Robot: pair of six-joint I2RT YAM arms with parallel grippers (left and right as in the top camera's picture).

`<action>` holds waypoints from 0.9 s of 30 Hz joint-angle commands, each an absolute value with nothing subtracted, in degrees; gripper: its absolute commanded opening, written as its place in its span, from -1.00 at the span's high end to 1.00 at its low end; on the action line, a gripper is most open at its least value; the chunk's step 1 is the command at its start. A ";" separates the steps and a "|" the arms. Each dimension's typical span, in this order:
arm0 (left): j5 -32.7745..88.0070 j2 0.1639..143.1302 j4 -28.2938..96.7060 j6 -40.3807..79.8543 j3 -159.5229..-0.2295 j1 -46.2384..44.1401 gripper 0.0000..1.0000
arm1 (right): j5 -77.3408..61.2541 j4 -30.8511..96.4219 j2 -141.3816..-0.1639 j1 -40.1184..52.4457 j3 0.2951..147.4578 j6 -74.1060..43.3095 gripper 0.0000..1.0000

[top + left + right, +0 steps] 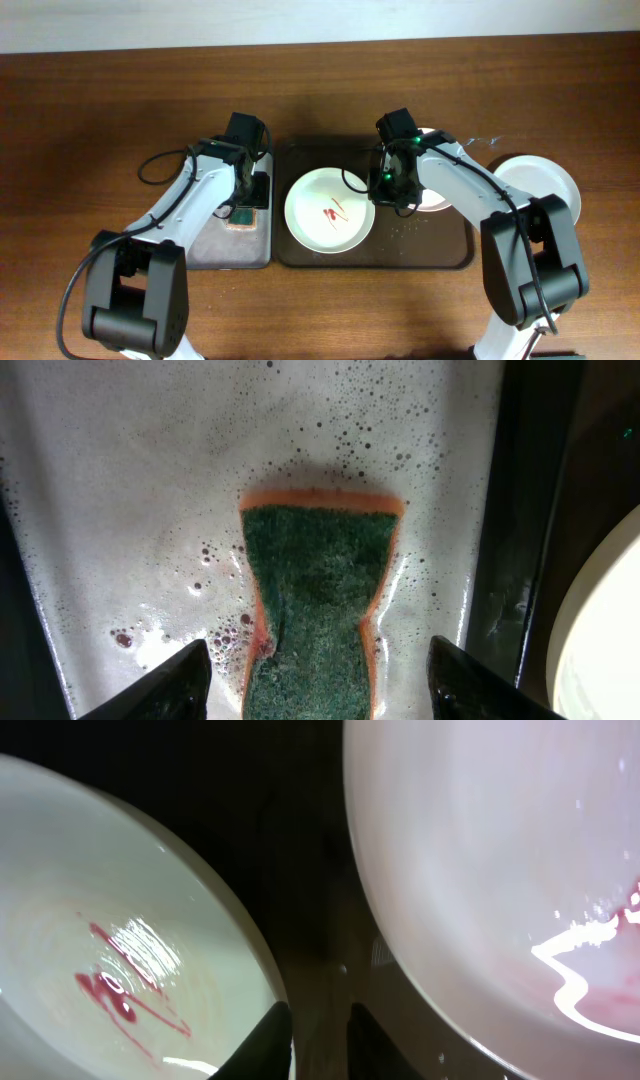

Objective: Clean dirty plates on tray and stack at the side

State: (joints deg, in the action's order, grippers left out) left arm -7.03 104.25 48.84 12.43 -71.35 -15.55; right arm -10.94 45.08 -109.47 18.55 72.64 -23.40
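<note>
The pale green plate (330, 210) with red sauce smears lies on the left half of the dark brown tray (375, 258). The pale pink plate (436, 196) lies at the tray's back right, partly hidden by my right arm. The white plate (540, 185) sits on the table right of the tray. My right gripper (395, 192) hangs over the gap between the green plate (100, 920) and the pink plate (480, 870), which has a wet pink smear. Its fingers (320, 1045) are almost together and hold nothing. My left gripper (320, 690) is open astride the green sponge (320, 600).
The sponge lies in soapy water in the smaller grey-bottomed tray (215, 250), left of the big tray. That tray's wet floor (150, 480) has foam and small bubbles. The green plate's rim (600, 640) shows at the right edge of the left wrist view.
</note>
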 commanded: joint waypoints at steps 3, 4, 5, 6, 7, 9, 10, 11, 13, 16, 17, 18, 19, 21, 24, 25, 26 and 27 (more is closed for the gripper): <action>-6.81 103.44 48.93 12.36 -71.00 -15.11 -0.35 | -12.51 40.40 -109.43 19.11 71.09 -14.63 0.52; -6.81 103.44 48.93 12.36 -71.00 -15.11 -0.35 | -12.88 39.48 -109.43 19.11 71.31 -12.03 0.44; -6.81 103.44 48.95 12.36 -71.00 -15.11 -0.35 | -12.84 39.33 -109.43 19.11 72.12 -9.23 0.42; -6.81 103.44 48.95 12.34 -71.00 -15.11 -0.35 | -12.84 39.42 -109.43 19.11 72.95 -7.73 0.40; -6.81 103.44 48.97 12.34 -71.00 -15.11 -0.35 | -12.86 39.42 -109.43 19.11 74.08 -5.96 0.37; -6.83 103.44 48.95 12.36 -71.00 -15.11 -0.36 | -12.84 39.40 -109.43 19.14 77.08 0.40 0.35; -6.81 103.44 48.95 12.36 -71.00 -15.11 -0.36 | -12.84 39.09 -109.43 19.14 78.11 3.11 0.34; -6.81 103.44 48.95 12.36 -71.00 -15.11 -0.36 | -12.84 38.28 -109.43 19.14 78.46 4.95 0.29; -6.81 103.44 48.95 12.36 -71.00 -15.11 -0.36 | -12.80 35.79 -109.45 19.18 78.43 9.13 0.23; -6.81 103.44 48.99 12.34 -71.00 -15.11 -0.36 | -12.86 34.22 -110.00 19.18 78.28 9.45 0.22; -6.81 103.44 48.99 12.34 -71.00 -15.11 -0.36 | -12.86 34.13 -110.26 19.18 78.24 9.45 0.22; -6.81 103.44 48.99 12.34 -71.00 -15.11 -0.36 | -12.86 33.78 -110.85 19.25 78.08 9.45 0.22; -6.81 103.44 48.99 12.36 -71.00 -15.11 -0.36 | -12.88 33.71 -111.70 19.33 78.02 9.43 0.23; -6.83 103.44 48.99 12.34 -71.00 -15.11 -0.37 | -13.10 33.74 -113.43 19.62 78.02 9.45 0.24; -6.81 103.44 48.99 12.36 -71.00 -15.11 -0.36 | -14.24 33.82 -115.63 19.62 78.02 9.41 0.25; -6.81 103.44 49.08 12.36 -71.00 -15.11 -0.36 | -14.61 34.02 -115.83 19.62 78.02 9.37 0.35; -6.81 103.44 49.17 12.34 -71.00 -15.11 -0.36 | -14.59 34.20 -116.03 19.59 78.02 9.37 0.42; -6.81 103.44 49.21 12.36 -71.00 -15.11 -0.36 | -14.59 34.79 -116.03 19.59 78.02 8.67 0.46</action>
State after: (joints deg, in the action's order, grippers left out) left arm -7.03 104.25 48.88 12.45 -71.35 -15.55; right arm -13.23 34.22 -115.52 18.87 77.73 9.02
